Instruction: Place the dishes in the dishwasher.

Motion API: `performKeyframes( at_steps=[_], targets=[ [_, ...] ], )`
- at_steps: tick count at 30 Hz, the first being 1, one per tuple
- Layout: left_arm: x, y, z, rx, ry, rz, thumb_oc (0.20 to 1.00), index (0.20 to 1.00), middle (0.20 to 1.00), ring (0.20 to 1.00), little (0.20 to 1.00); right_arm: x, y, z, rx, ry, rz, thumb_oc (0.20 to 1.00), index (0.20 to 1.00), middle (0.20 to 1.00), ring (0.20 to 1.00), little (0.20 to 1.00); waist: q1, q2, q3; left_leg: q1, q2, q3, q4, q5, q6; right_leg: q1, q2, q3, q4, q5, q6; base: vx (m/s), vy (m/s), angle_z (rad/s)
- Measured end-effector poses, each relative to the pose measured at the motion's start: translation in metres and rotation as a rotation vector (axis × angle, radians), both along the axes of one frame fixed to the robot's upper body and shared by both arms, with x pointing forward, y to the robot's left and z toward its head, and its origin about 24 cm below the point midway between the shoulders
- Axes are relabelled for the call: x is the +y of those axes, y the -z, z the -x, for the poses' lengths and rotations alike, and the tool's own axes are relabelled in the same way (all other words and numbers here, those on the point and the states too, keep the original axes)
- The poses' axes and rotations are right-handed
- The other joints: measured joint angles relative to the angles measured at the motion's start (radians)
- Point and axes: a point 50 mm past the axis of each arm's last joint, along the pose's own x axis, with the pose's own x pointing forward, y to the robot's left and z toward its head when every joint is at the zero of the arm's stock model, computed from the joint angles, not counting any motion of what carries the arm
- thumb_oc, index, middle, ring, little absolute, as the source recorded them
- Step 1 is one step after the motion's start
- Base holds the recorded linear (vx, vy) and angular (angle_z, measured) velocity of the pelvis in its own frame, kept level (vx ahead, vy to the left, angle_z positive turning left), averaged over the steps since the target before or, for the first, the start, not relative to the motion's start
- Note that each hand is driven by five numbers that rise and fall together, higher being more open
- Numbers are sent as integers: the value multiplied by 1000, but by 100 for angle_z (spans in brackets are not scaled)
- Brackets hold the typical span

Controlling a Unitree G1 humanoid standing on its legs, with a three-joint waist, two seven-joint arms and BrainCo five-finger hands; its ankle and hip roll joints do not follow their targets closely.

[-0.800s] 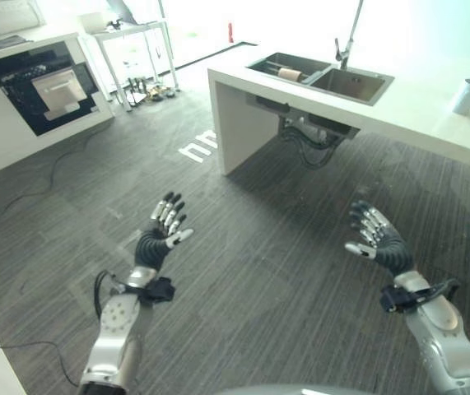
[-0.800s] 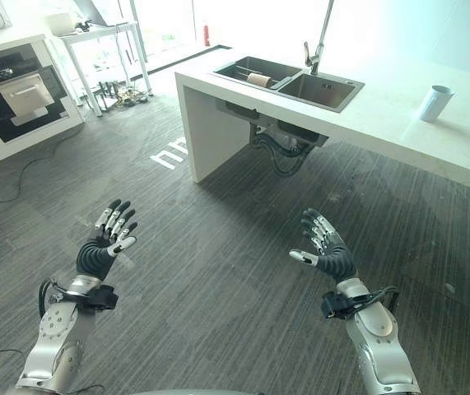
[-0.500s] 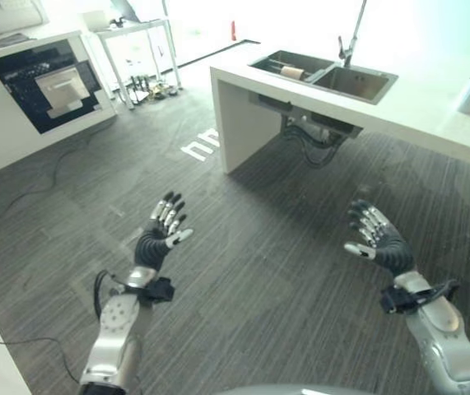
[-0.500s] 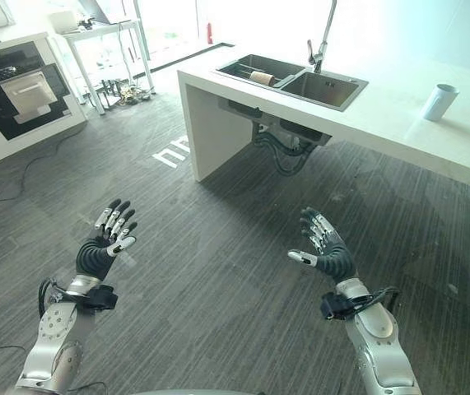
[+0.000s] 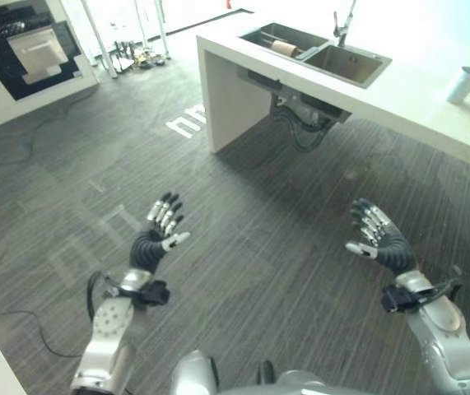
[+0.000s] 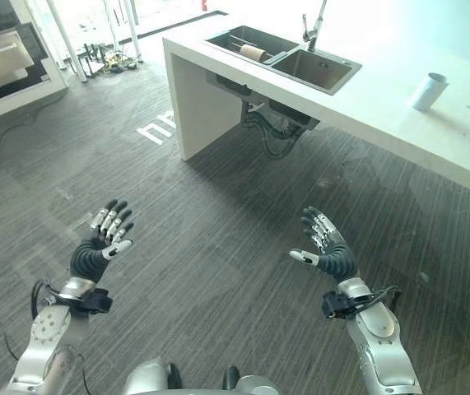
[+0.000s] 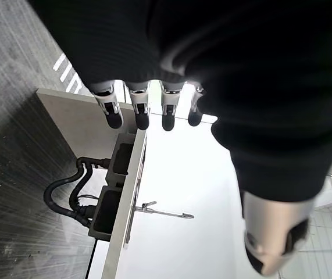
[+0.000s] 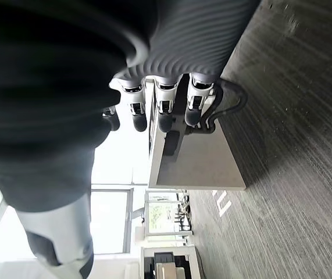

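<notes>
My left hand (image 5: pixel 151 244) is raised over the dark striped floor at the lower left, fingers straight and spread, holding nothing. At the lower right my right hand (image 5: pixel 383 242) is up the same way, open and empty. A white counter (image 5: pixel 416 90) with a double steel sink (image 5: pixel 317 59) and a tall tap (image 5: pixel 341 20) stands ahead. A roll-shaped thing (image 5: pixel 283 48) lies in the sink's left basin. A pale cup (image 5: pixel 463 84) stands upright on the counter to the right. In the left wrist view the fingertips (image 7: pixel 139 119) point toward the counter's end.
A dark built-in appliance with a pale open door (image 5: pixel 37 49) is in the white cabinet at the far left. A white-legged table (image 5: pixel 127 29) with shoes under it stands beside it. Pipes (image 5: pixel 300 123) hang under the sink. White markings (image 5: pixel 187 123) lie on the floor.
The whole picture has shifted, so the camera has moved: the counter and sink sit higher and closer to the top. Both hands keep their raised, open pose.
</notes>
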Motion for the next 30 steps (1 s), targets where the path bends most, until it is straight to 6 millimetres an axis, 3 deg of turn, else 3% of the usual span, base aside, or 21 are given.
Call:
performKeyframes(
  at_steps=[2,3,5,6,9,10,11,13,16,18,19,20,21,22,23,24,25,27,28,29,30],
  targets=[
    [-1,0,0,-3,-6,9,1000,1000,1000,1000,1000,-2,-3,1,-5,-9,22,1000,1000,1000,1000,1000,-13,76,6,24,0,83,-263,22,-25,31,19,-13,-53,8,10,317,188,-9],
    [-2,0,-1,-8,-7,17,1000,1000,1000,1000,1000,-4,-5,2,-4,-18,45,1000,1000,1000,1000,1000,-14,115,14,26,-4,82,-358,37,-46,56,30,-11,-78,13,13,321,199,-1],
    [-3,0,-1,-18,-32,43,1000,1000,1000,1000,1000,-10,-3,5,22,-27,84,1000,1000,1000,1000,1000,6,148,23,17,-13,24,-428,58,-65,119,32,12,-109,29,10,367,262,-21],
    [-4,0,-1,-28,-48,66,1000,1000,1000,1000,1000,-10,-2,6,26,-30,90,1000,1000,1000,1000,1000,26,148,23,2,-8,0,-426,60,-68,140,31,29,-117,12,15,348,290,-50],
    [-5,-1,0,-36,-60,92,1000,1000,1000,1000,1000,-12,-10,3,4,-43,123,1000,1000,1000,1000,1000,36,131,18,22,8,71,-372,63,-31,203,14,59,-114,-28,45,434,337,-48],
    [-4,-2,-2,-40,-62,81,1000,1000,1000,1000,1000,-11,-11,4,-2,-46,115,1000,1000,1000,1000,1000,32,100,14,77,-19,113,-356,73,24,249,-19,73,-110,-66,71,590,443,-30],
    [-2,-2,-2,-38,-70,76,1000,1000,1000,1000,1000,-8,-11,7,-1,-58,111,1000,1000,1000,1000,1000,16,68,13,132,-50,158,-363,98,91,271,-59,62,-45,-94,97,509,409,-25],
    [-1,-5,-3,-43,-64,63,1000,1000,1000,1000,1000,-2,-17,9,-19,-83,105,1000,1000,1000,1000,1000,13,55,9,212,-84,159,-386,113,161,273,-79,29,79,-77,125,442,382,-9],
    [-4,-12,-8,-75,-45,58,1000,1000,1000,1000,1000,17,-27,12,-90,-113,31,1000,1000,1000,1000,1000,4,36,-61,300,-165,97,-428,39,210,111,-165,-38,446,-95,185,364,348,53],
    [-5,-16,-13,-80,-34,53,1000,1000,1000,1000,1000,24,-29,10,-100,-125,14,1000,1000,1000,1000,1000,11,46,-62,328,-197,53,-428,4,233,-18,-181,-33,604,-96,183,288,308,69],
    [-5,-16,-13,-75,-30,49,1000,1000,1000,1000,1000,25,-27,11,-91,-128,11,1000,1000,1000,1000,1000,20,58,-64,342,-198,42,-426,-6,222,-73,-175,-30,668,-86,173,272,298,65],
    [-4,-15,-12,-66,-29,36,1000,1000,1000,1000,1000,26,-23,12,-78,-124,3,1000,1000,1000,1000,1000,34,65,-63,352,-193,16,-385,-35,204,-139,-156,-14,722,-53,146,277,333,64],
    [-1,-13,-10,-48,-28,17,1000,1000,1000,1000,1000,28,-18,13,-64,-112,-21,1000,1000,1000,1000,1000,47,53,-61,328,-187,-8,-258,-83,184,-183,-142,9,744,54,106,195,237,97],
    [-2,-5,-4,-5,-12,3,1000,1000,1000,1000,1000,29,-9,15,-33,-80,-59,1000,1000,1000,1000,1000,46,58,-58,220,-163,-19,24,-132,182,-146,-128,25,752,191,91,189,220,73],
    [-6,-2,8,13,4,-4,1000,1000,1000,1000,1000,28,-4,16,-17,-75,-58,1000,1000,1000,1000,1000,80,60,-83,170,-187,-55,-21,-173,206,-186,-160,40,801,313,131,165,68,34],
    [-9,-7,18,-5,19,-18,1000,1000,1000,1000,1000,23,-18,13,-69,-111,21,1000,1000,1000,1000,1000,96,161,-94,208,-81,-40,-297,-3,232,-284,-150,-23,968,233,196,264,10,-58],
    [-2,-4,20,5,-8,-29,1000,1000,1000,1000,1000,29,-13,6,-55,-124,5,1000,1000,1000,1000,1000,107,116,-92,222,-125,2,-302,3,227,-372,-205,27,979,171,200,265,-97,-67],
    [1,-2,15,25,-27,-24,1000,1000,1000,1000,1000,23,-12,11,-39,-122,39,1000,1000,1000,1000,1000,65,123,-88,282,-154,2,-354,-37,206,-437,-206,-27,728,56,189,296,-170,-30],
    [4,-7,11,5,-26,-40,1000,1000,1000,1000,1000,18,-9,16,-14,-108,49,1000,1000,1000,1000,1000,39,93,-87,324,-181,-6,-380,-40,197,-433,-192,-62,573,41,177,309,-199,14],
    [5,-9,9,-3,-24,-46,1000,1000,1000,1000,1000,16,-7,18,-6,-101,43,1000,1000,1000,1000,1000,28,79,-87,335,-187,-7,-383,-46,188,-428,-182,-73,525,42,176,296,-192,28],
    [6,-12,3,-17,-10,-60,1000,1000,1000,1000,1000,13,-4,22,10,-88,35,1000,1000,1000,1000,1000,-10,40,-90,369,-210,-32,-391,-72,153,-407,-119,-90,300,65,170,332,-209,34]
  ],
)
